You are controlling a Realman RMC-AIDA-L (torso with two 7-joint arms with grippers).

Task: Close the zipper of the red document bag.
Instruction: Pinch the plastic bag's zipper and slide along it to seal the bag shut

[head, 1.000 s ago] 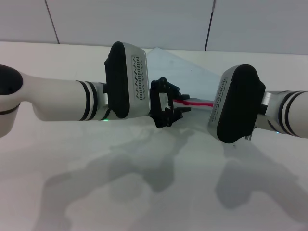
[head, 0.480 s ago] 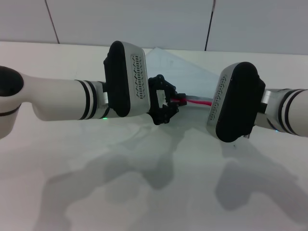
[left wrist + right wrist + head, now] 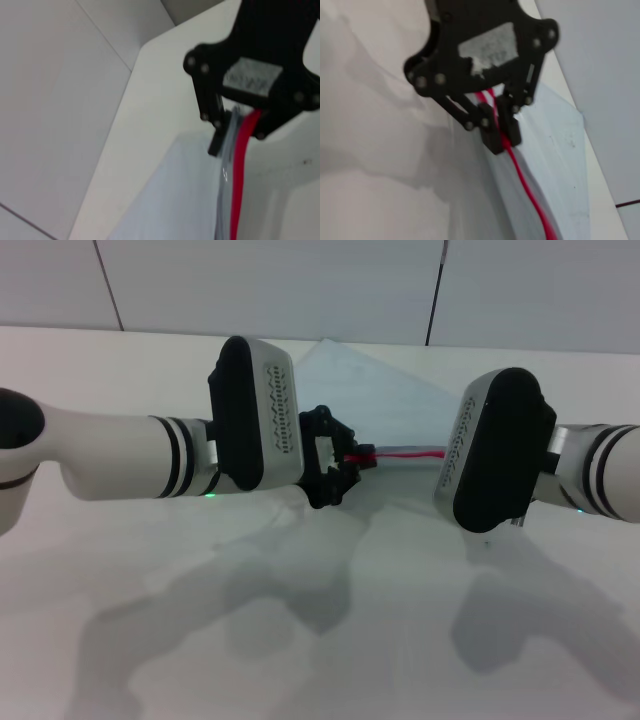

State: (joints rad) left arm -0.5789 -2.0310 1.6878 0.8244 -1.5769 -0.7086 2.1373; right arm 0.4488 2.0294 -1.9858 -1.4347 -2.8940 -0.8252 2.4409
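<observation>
Two arms reach in over the white table (image 3: 300,640) in the head view, coming at each other from either side. The left gripper (image 3: 350,462) sits at the end of the left arm, its black fingers pinched together on the near end of the zipper (image 3: 405,454), the red strip running away from it toward the right arm. Behind that strip the red document bag (image 3: 360,390), a pale translucent pouch, slopes down to the table and stretches off to the far side of both grippers. The right arm's big black-and-grey wrist housing blocks its own fingers here, so from this view I cannot tell how they stand.

From the left wrist view, the left gripper (image 3: 239,131) shows as a black linkage with the zipper (image 3: 240,175) coming straight out from between its fingers, which are pressed against the strip. The bag's pale sheet (image 3: 175,200) spreads out beside the red line, just past the fingertips.

From the right wrist view, the right gripper (image 3: 499,131) has its two black fingertips closed tight on the zipper (image 3: 530,200), the red line passing between them and continuing onward along the bag's edge (image 3: 555,165).
</observation>
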